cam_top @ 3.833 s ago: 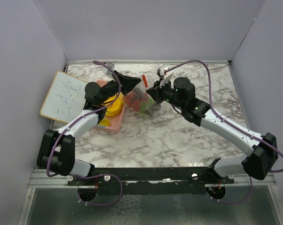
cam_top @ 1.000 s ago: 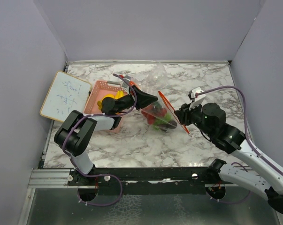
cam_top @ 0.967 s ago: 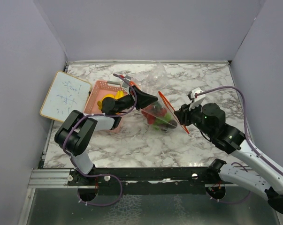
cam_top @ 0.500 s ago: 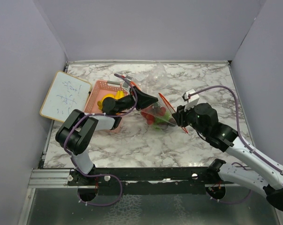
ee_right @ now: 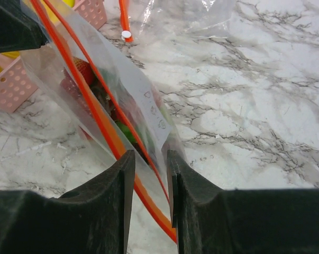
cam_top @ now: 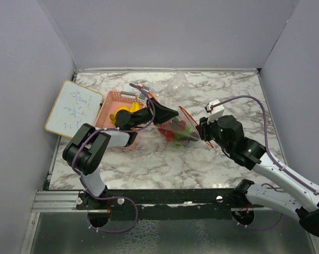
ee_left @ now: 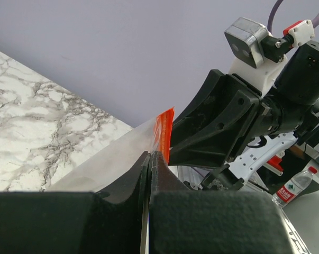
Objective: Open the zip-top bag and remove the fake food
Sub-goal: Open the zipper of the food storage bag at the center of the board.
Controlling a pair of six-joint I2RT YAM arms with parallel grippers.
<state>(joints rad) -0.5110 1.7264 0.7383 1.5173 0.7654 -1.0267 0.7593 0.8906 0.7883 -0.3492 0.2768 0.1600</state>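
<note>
Top external view is showing the zip-top bag [cam_top: 179,126] hanging stretched between the two arms at the middle of the frame, above the marble table [cam_top: 164,159]. The left gripper [cam_top: 171,112] is reaching in from the left, and the right gripper [cam_top: 201,128] is meeting the bag from the right. The fake food [cam_top: 175,135], red and green pieces, is sitting bunched in the bag's lower part. Just left of the bag, a pink basket [cam_top: 110,100] is holding yellow toy pieces [cam_top: 125,112], and a whiteboard [cam_top: 72,108] is leaning at the far left.

Left wrist view is showing the left gripper [ee_left: 149,154] clamped fully closed on the bag's clear film [ee_left: 109,161], with the orange zip strip [ee_left: 163,129] standing just past the fingertips and the right arm's black body filling the right half.

Right wrist view is showing the right gripper [ee_right: 150,156] with its fingers [ee_right: 109,190] standing slightly apart. The bag's edge [ee_right: 148,103] and its orange strip are running down into that narrow gap; whether the pads are actually pinching it, I cannot tell. Red and green fake food [ee_right: 83,71] is showing through the film at the upper left, beside the basket [ee_right: 11,84].
</note>
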